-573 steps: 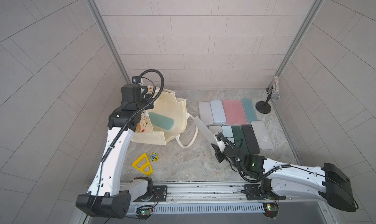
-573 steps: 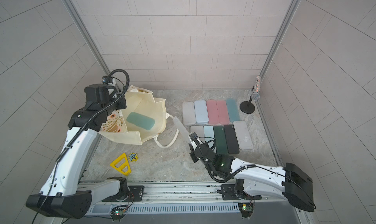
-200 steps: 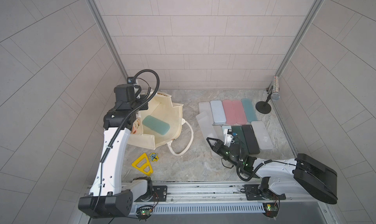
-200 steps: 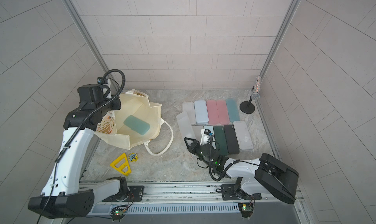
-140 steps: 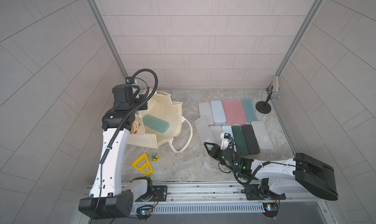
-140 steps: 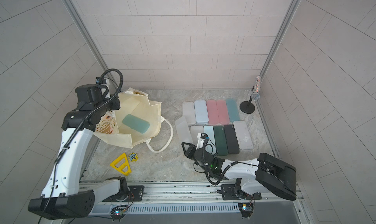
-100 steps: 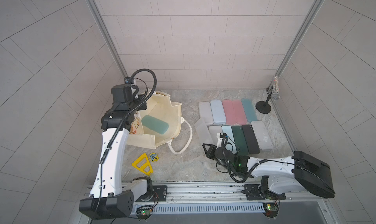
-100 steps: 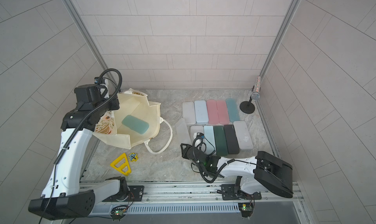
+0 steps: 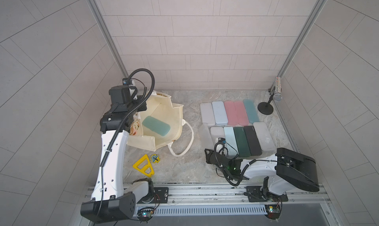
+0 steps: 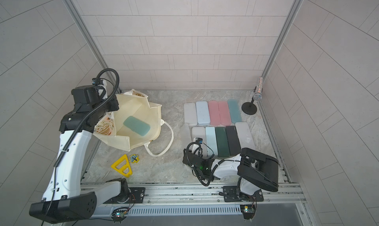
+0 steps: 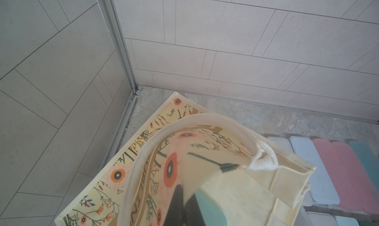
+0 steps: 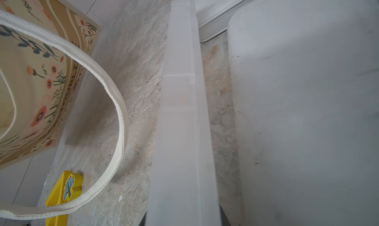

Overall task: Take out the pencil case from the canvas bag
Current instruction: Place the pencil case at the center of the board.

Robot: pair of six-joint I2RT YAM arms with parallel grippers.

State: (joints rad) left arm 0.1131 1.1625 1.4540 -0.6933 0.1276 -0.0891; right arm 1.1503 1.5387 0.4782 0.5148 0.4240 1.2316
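- Both top views are bright and evenly lit; soft light comes from above, and the pale tiled walls (image 9: pixel 184 40) throw it back.
- Shadows are faint and soft-edged: one lies under the right arm (image 9: pixel 258 169) on the stone table top (image 9: pixel 184 169), one along the rope handle (image 9: pixel 191 136).
- Glare is weak: only a pale sheen on the black case (image 9: pixel 252 139).
- The wide lens makes the corner posts (image 9: pixel 108 40) lean outward.
- In the left wrist view the walls are sharp, the print of the canvas bag (image 11: pixel 114 175) is softer, and the left gripper (image 11: pixel 184 194) is a dark blur.
- In the right wrist view the translucent case (image 12: pixel 180 112) is milky and out of focus; the handle is sharper.
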